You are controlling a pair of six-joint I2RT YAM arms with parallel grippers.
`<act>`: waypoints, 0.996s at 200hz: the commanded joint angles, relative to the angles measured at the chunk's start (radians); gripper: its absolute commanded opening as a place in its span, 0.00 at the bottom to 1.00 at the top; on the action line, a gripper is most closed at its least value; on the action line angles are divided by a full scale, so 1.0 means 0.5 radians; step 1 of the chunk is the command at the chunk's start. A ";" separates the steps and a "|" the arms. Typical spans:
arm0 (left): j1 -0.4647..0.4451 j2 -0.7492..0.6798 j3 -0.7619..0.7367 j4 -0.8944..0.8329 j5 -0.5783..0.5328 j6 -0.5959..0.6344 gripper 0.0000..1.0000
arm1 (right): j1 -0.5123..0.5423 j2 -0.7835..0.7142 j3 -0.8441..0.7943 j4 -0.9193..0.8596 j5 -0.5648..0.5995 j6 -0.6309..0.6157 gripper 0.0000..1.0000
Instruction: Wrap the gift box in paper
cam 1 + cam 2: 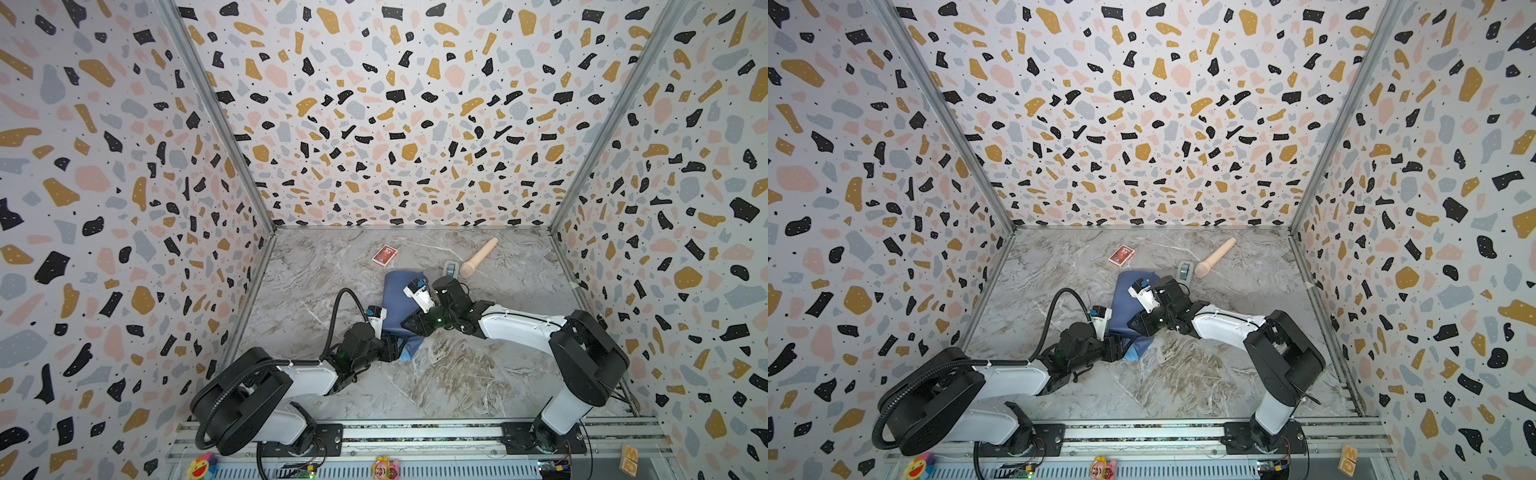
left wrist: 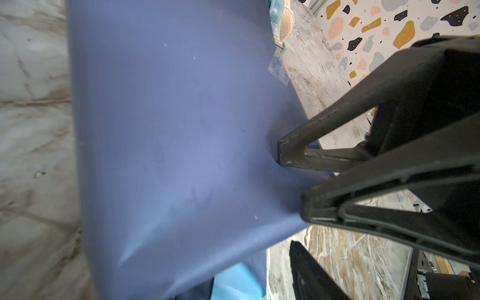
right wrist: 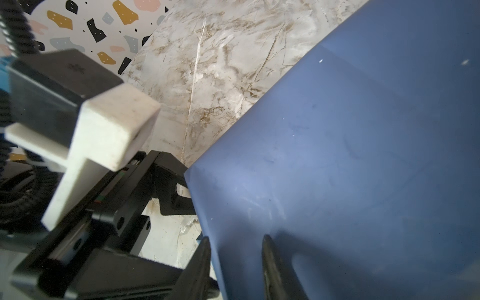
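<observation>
My right end effector (image 3: pixel 236 240) is closing around the edge of the paper (image 1: pixel 395 299), jaws partly closed. The left end effector (image 1: pixel 397 348) stands parted at the lower corner, gripping nothing. The paper lies humped mid-desk (image 1: pixel 457 374), lower centre in both top views.
</observation>
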 commanded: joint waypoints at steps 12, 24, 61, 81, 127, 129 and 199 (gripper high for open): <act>0.012 0.076 -0.035 0.185 0.023 0.083 0.60 | -0.010 0.057 -0.028 -0.127 0.046 0.015 0.34; 0.012 0.100 -0.037 0.188 0.023 0.102 0.58 | -0.015 0.060 -0.029 -0.128 0.045 0.012 0.34; 0.027 0.115 -0.076 0.243 0.067 0.145 0.47 | -0.013 0.074 -0.033 -0.124 0.046 0.012 0.33; 0.037 0.108 -0.095 0.253 0.095 0.173 0.45 | -0.014 0.076 -0.036 -0.118 0.046 0.011 0.33; 0.108 0.026 -0.170 0.249 0.170 0.206 0.34 | -0.014 0.084 -0.039 -0.117 0.049 0.011 0.33; 0.114 0.023 -0.172 0.249 0.174 0.206 0.33 | -0.013 0.085 -0.039 -0.117 0.049 0.015 0.33; 0.208 -0.037 -0.203 0.195 0.265 0.246 0.19 | -0.013 0.089 -0.044 -0.117 0.051 0.015 0.32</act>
